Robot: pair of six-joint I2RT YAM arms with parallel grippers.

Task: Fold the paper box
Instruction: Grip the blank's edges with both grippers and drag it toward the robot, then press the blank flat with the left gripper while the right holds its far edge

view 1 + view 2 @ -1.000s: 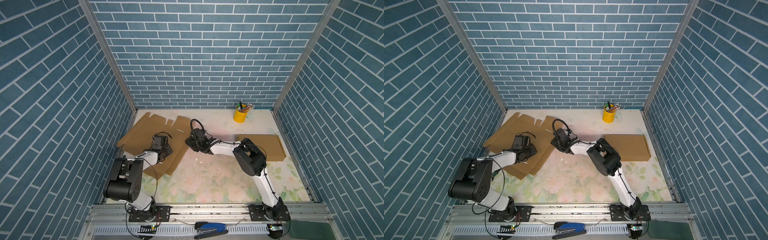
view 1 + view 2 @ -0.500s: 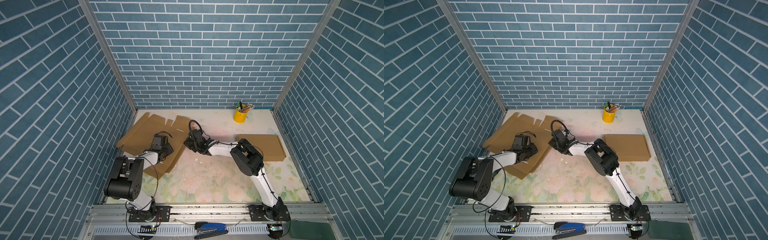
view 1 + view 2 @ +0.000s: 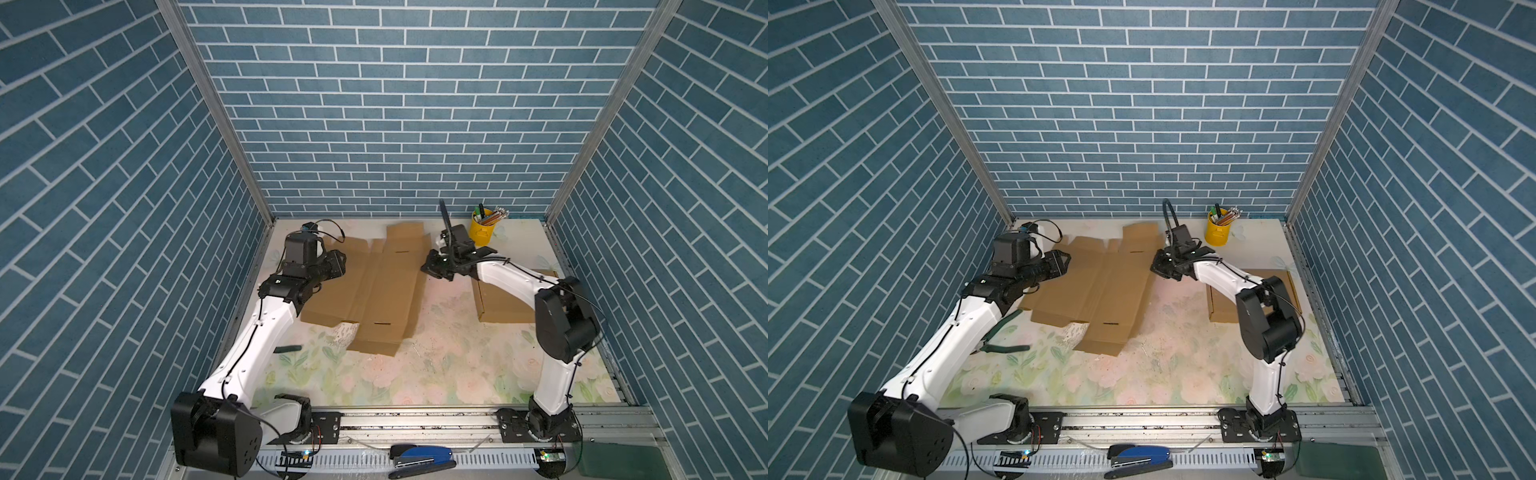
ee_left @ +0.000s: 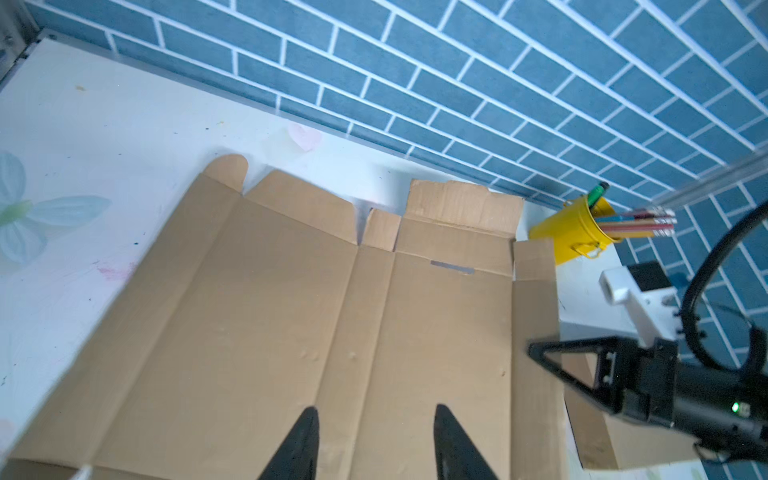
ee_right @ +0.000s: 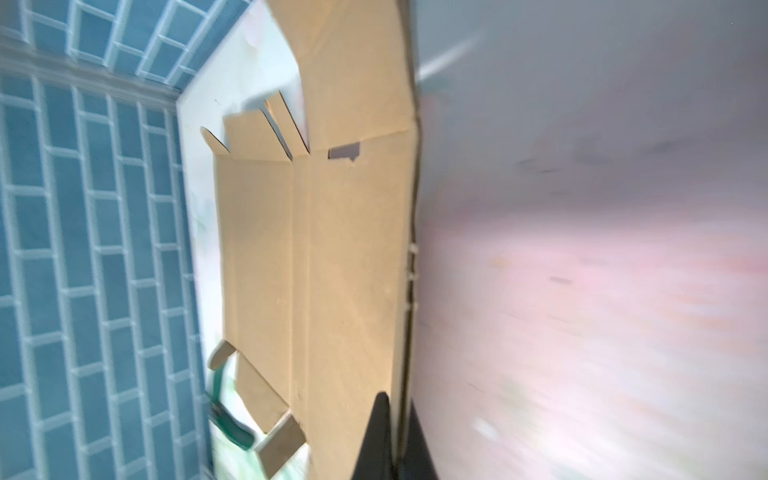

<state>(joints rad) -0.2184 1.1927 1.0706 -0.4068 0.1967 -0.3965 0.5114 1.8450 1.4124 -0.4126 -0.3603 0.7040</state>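
The paper box is a flat brown cardboard blank with creases and flaps, lying unfolded on the floral mat at the back left. My left gripper hovers over its left part. In the left wrist view this gripper is open, with only the sheet below the fingertips. My right gripper is at the blank's right edge. The right wrist view shows it shut on that edge of the cardboard, one finger on each face.
A second, folded-flat cardboard piece lies under the right arm. A yellow cup of pens stands at the back. A green-handled tool lies by the left arm. A blue stapler rests on the front rail.
My right gripper has shut on the blank's right edge and drawn it rightward, so the sheet now lies straighter. The left gripper has opened wider and risen.
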